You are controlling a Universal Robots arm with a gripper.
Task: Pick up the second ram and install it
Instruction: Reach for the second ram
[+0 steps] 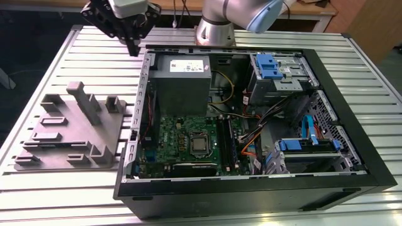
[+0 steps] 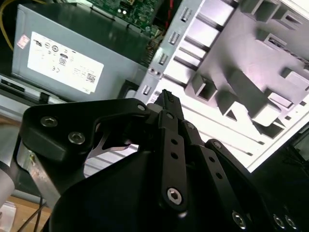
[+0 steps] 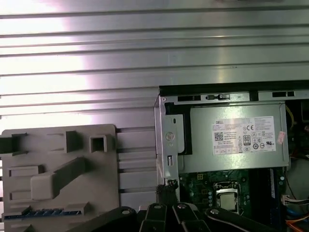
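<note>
My gripper [image 1: 133, 50] hangs above the slatted table just outside the far corner of the open computer case [image 1: 326, 188], on the exterior view's left. Its black fingers [image 2: 166, 104] are pressed together with nothing between them, and their tips [image 3: 166, 191] also show in the first wrist view. A long, narrow dark strip with bluish glints [image 3: 41, 211], which looks like the second ram, lies in a slot of the grey holder [image 3: 58, 159]. The gripper is well apart from it. In the case, the green motherboard [image 1: 182, 139] has its memory slots [image 1: 230, 146] beside the processor.
The grey power supply [image 1: 182, 77] sits in the case close to the gripper. Drive cages with blue clips [image 1: 270, 66] and blue and orange cables [image 1: 251, 141] fill the case's right side. The grey holder [image 1: 69, 132] carries tall upright blocks. The arm's base [image 1: 217, 28] stands behind the case.
</note>
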